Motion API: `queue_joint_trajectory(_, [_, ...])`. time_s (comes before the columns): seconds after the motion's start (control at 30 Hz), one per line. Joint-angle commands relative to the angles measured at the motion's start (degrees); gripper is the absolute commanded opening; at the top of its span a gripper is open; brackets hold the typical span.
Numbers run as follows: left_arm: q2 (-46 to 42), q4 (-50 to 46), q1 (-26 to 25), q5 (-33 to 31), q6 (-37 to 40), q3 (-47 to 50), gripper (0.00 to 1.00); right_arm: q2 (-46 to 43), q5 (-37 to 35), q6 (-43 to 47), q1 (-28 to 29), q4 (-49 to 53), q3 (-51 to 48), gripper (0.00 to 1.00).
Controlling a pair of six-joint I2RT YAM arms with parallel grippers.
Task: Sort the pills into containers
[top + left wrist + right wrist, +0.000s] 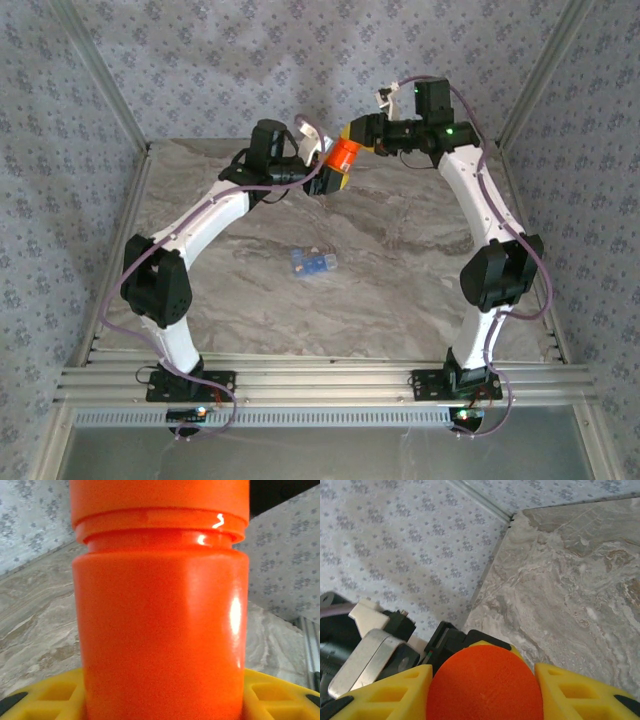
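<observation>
Left claw (pixel 333 181) grips the orange bottle (pixel 343 157), right claw (pixel 350 134) pinches its cap (pixel 485 685), blue container (pixel 313 262) lies apart on table (pixel 420 250)

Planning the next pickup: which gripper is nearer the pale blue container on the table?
Left. The left gripper holds the orange bottle beyond the pale blue container; the right gripper is farther back, at its cap.

Both arms arch inward, wrists meeting mid-air at the back; left gripper (pixel 333 180) clamps the body of the orange bottle (pixel 344 157). Right gripper (pixel 353 134) faces it, yellow fingers (pixel 385 692) snug on both sides of the cap (pixel 485 682).
</observation>
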State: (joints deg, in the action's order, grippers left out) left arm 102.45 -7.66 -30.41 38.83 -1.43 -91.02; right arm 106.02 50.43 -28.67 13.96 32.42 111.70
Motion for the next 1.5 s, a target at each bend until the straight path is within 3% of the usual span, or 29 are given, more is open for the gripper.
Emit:
queue_joint_trajectory(0.0, [-0.8, 5.9, -1.1, -5.8, 2.6, -2.1, 0.00, -2.1, -5.0, -5.7, 2.5, -1.0, -3.2, 0.43])
queue_joint_trajectory(0.23, [-1.6, 7.3, -4.0, -16.2, 9.9, -1.5, 0.00, -3.1, -18.4, -14.6, 7.8, 1.7, -4.2, 0.44])
queue_joint_trajectory(0.4, [-1.9, 9.2, -4.5, -18.9, 10.6, 0.0, 0.00, -4.2, -23.3, -17.1, 9.9, 1.8, -4.6, 0.45])
queue_joint_trajectory(0.63, [-1.8, 10.2, -4.0, -18.9, 9.1, 0.9, 0.00, -4.6, -20.5, -21.3, 6.9, -1.9, -4.1, 0.52])
queue_joint_trajectory(0.83, [-2.1, 11.4, -3.1, -17.7, 6.7, 2.1, 0.00, -5.5, -17.0, -25.3, 3.7, -7.4, -3.1, 0.75])
queue_joint_trajectory(0.93, [-2.5, 11.2, -3.0, -17.5, 6.7, 2.5, 0.00, -7.1, -16.1, -27.6, 1.6, -13.2, -5.4, 0.81])
queue_joint_trajectory(1.17, [-3.6, 11.5, -2.6, -16.3, 6.0, 3.9, 0.00, -9.5, -13.8, -27.7, -1.8, -14.7, -7.3, 0.83])
queue_joint_trajectory(1.47, [-2.9, 7.6, -1.5, -7.1, 3.6, 0.2, 0.00, -9.1, -7.7, -18.5, -6.2, -12.3, -7.5, 0.81])
